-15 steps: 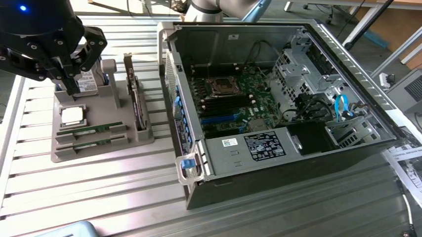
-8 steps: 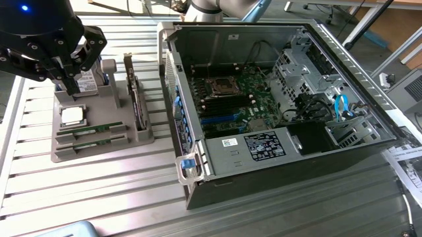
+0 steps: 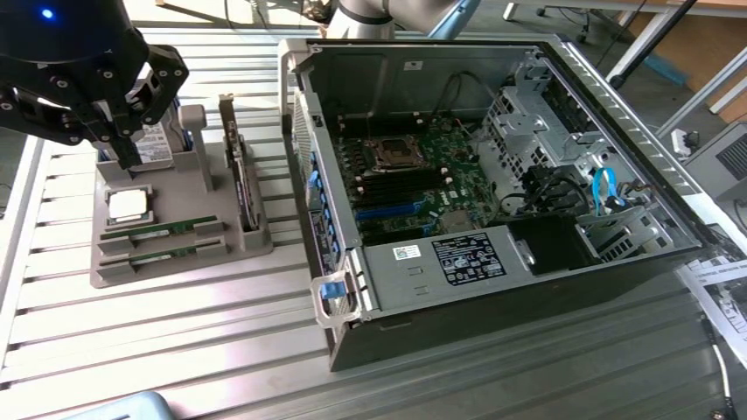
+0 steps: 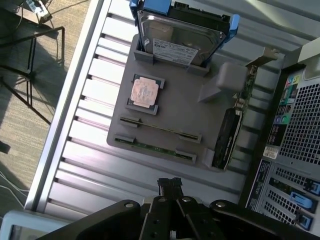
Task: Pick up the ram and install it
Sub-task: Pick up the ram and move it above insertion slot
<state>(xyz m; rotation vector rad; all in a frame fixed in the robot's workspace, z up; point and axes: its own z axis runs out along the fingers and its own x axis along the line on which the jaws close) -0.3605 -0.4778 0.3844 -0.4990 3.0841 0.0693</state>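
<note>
Now: open computer case (image 3: 491,175) on slatted bench (image 3: 175,350), toward exterior view's right, motherboard exposed. Grey tray (image 4: 185,107) just beside case. Gripper (image 3: 121,156) hangs above tray's hard-drive end, fingers pressed together, holding nothing. Hard drive (image 4: 180,37) upright at one tray end. Expansion card (image 4: 227,135) on edge along tray side nearest case. CPU chip (image 4: 144,92) between drive and ram. Ram (image 4: 160,131) in slot near opposite tray end; second stick (image 4: 152,147) parallel, at tray edge. Both untouched.
</note>
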